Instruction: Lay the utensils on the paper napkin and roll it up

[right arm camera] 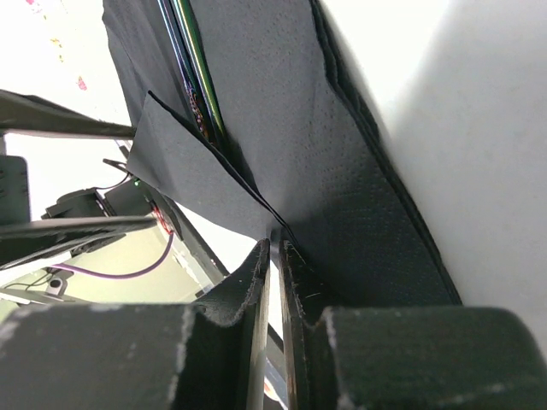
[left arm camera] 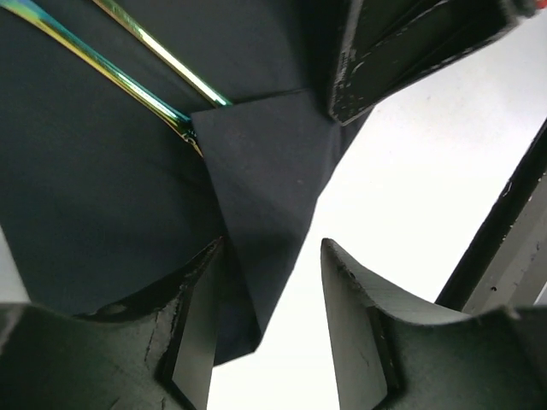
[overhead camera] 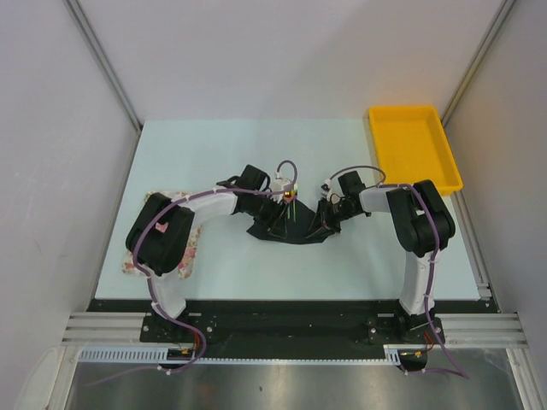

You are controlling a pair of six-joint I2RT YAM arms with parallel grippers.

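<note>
While both grippers hung close together over the table, the napkin lay half folded between them.
The left gripper stood open around a folded flap's corner, clamping nothing; the utensils lay on the napkin, tips under that flap; the right gripper, nearly closed, pinched the napkin's edge.

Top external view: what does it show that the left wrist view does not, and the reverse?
Only top external: the yellow plastic tray and the pink floral cloth mat. Only left wrist: a corner of the black paper napkin folded over the thin gold-green utensils, with the left claw open. Both: napkin and utensils.
</note>
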